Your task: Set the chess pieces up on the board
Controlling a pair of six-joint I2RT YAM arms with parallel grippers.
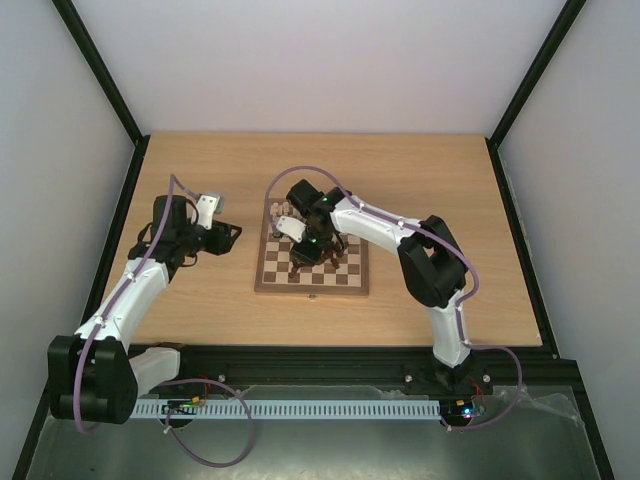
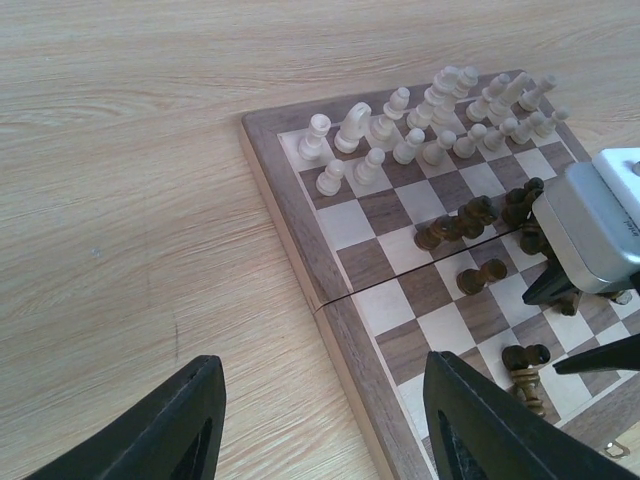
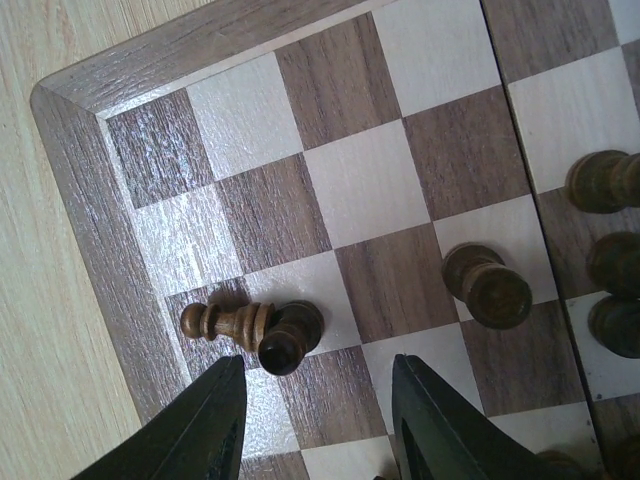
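Observation:
The board (image 1: 312, 288) lies mid-table. Cream pieces (image 2: 420, 120) stand in two rows at its far end. Dark pieces (image 2: 470, 215) cluster near the middle. My right gripper (image 3: 315, 425) is open and empty, hovering low over a near corner of the board (image 3: 80, 230). Just ahead of its left finger (image 3: 200, 430), a dark piece (image 3: 222, 321) lies on its side against a standing dark pawn (image 3: 290, 338). Another dark pawn (image 3: 485, 285) stands two squares away. My left gripper (image 2: 320, 430) is open and empty over the table, beside the board's edge (image 2: 330, 285).
The right gripper's grey wrist body (image 2: 590, 235) hangs over the dark pieces in the left wrist view. More dark pieces (image 3: 610, 180) stand along the right edge of the right wrist view. Bare wooden table (image 1: 200, 290) surrounds the board, with black frame posts at its sides.

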